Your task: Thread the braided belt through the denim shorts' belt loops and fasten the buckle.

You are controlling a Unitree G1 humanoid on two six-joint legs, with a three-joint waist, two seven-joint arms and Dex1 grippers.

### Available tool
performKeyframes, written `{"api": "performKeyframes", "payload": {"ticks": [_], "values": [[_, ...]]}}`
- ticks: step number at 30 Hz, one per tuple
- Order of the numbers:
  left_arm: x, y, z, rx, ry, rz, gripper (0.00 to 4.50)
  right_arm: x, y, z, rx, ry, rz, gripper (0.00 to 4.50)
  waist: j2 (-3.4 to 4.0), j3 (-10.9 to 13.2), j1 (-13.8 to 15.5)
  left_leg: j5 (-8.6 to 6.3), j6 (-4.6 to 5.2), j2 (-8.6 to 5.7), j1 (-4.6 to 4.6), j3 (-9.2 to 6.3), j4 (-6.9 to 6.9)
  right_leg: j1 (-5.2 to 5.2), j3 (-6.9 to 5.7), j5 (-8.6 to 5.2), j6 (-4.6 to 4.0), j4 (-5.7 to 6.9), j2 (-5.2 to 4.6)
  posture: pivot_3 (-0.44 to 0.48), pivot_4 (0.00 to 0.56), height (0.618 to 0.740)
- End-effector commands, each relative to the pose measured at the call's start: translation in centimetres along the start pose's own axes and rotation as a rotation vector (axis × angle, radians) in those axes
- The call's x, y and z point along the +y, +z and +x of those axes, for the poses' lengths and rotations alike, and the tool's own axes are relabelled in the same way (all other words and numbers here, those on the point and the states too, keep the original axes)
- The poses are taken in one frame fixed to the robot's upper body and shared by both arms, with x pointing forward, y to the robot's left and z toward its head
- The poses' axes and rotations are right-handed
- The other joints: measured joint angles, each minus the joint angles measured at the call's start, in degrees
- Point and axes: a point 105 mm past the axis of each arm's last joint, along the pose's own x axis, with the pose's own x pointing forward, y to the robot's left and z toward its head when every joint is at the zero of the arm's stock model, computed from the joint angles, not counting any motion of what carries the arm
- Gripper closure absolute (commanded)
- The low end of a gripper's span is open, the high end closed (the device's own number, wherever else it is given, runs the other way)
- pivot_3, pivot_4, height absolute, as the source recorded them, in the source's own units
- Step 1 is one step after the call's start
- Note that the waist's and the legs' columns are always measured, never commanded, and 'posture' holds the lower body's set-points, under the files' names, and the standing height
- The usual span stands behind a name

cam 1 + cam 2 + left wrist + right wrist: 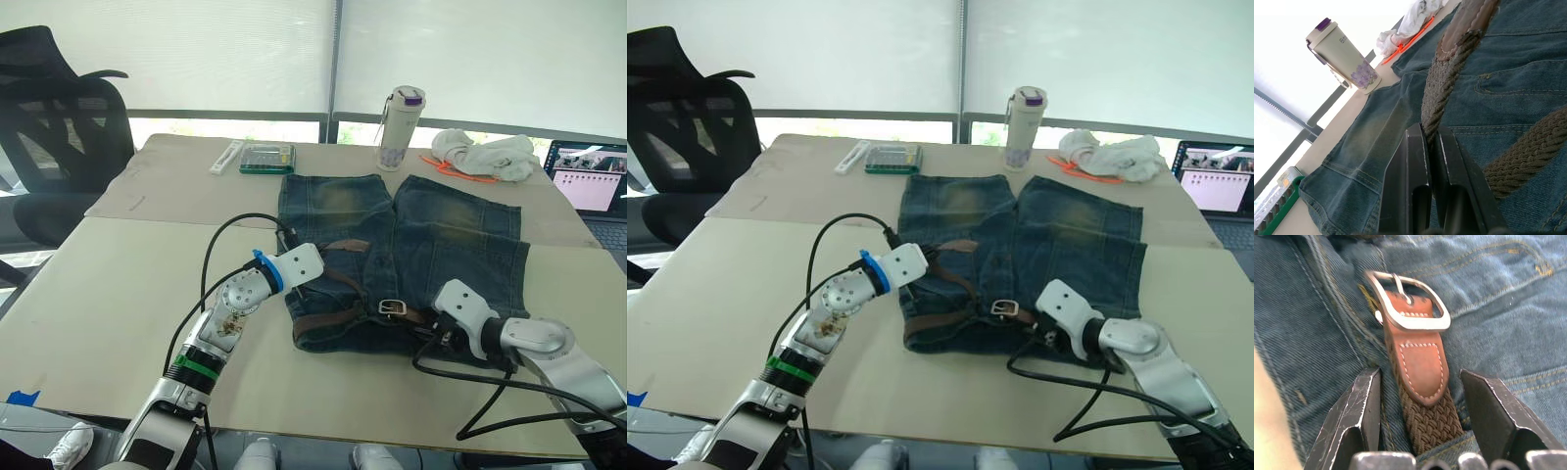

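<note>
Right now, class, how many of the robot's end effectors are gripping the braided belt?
1. The left end effector is shut on the braided belt, above the denim shorts. The right end effector is open, its fingers either side of the strap below the buckle.

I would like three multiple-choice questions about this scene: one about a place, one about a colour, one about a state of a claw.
1. Where is the white tumbler with the purple lid?
A. beyond the faded blue denim shorts
B. on the shorts
C. on the chair

2. What colour is the rectangular metal buckle?
A. gold
B. silver
C. black

3. What is the left claw doing?
A. hanging open
B. gripping the tumbler
C. pinching the dark brown braided belt

Answers: 1 A, it stands on the table past the hems. 2 B, the frame shines silver. 3 C, the strap sits between both fingers.
</note>
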Motion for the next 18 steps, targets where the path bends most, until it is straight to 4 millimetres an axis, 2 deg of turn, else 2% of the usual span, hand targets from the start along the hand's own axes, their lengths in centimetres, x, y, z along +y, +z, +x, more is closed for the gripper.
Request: {"api": "performKeyframes", "payload": {"ticks": [1, 4, 5, 10, 14, 18], "values": [[0.3, 1.4, 0.2, -0.053, 0.004, 0.029, 4.5, -0.6, 1.0, -0.4, -0.03, -0.041, 0.007, 3.23, 0.0, 0.0, 0.0, 0.0, 0.0, 0.0, 0.0, 0.0, 0.0, 0.0, 0.0, 0.0, 0.0, 0.0, 0.0, 0.0, 0.15, 0.737], [0.0, 1.2, 0.2, -0.04, -0.017, 0.034, 4.5, -0.9, 1.7, -0.4, -0.067, -0.067, -0.021, 4.28, 0.0, 0.0, -0.06, 0.0, 0.0, 0.0, 0.0, 0.0, 0.0, 0.0, 0.0, 0.0, 0.0, 0.01, 0.0, 0.0, 0.15, 0.737], [-0.2, 1.2, 0.2, -0.037, -0.025, 0.031, 4.5, -1.1, 2.0, -0.4, -0.081, -0.084, -0.029, 4.44, 0.0, 0.0, -0.09, 0.0, 0.0, 0.0, 0.0, 0.0, 0.0, 0.0, 0.0, 0.0, 0.0, 0.01, 0.0, 0.0, 0.15, 0.737], [-2.1, 1.1, 0.5, -0.006, -0.084, 0.005, 4.5, -2.6, 3.8, 0.0, -0.206, -0.238, 0.032, 4.44, 0.0, 0.0, -0.41, 0.0, 0.0, 0.0, 0.01, 0.0, 0.0, -0.02, 0.01, 0.0, 0.0, 0.05, 0.01, 0.0, 0.15, 0.737], [-3.7, 1.3, 0.9, 0.022, -0.125, -0.029, 4.5, -2.9, 4.7, 0.3, -0.29, -0.335, 0.132, 4.44, 0.01, -0.01, -0.35, 0.0, 0.0, 0.01, 0.01, 0.0, 0.0, -0.02, 0.0, 0.0, 0.0, 0.06, 0.01, 0.0, 0.15, 0.737], [-4.5, 0.8, 1.2, 0.08, -0.133, -0.043, 4.5, -2.6, 4.8, 0.5, -0.309, -0.38, 0.113, 4.44, 0.02, -0.01, -0.23, 0.0, 0.0, 0.0, 0.0, 0.0, 0.0, -0.03, 0.01, 0.0, -0.01, 0.06, 0.0, 0.0, 0.15, 0.737]]}}
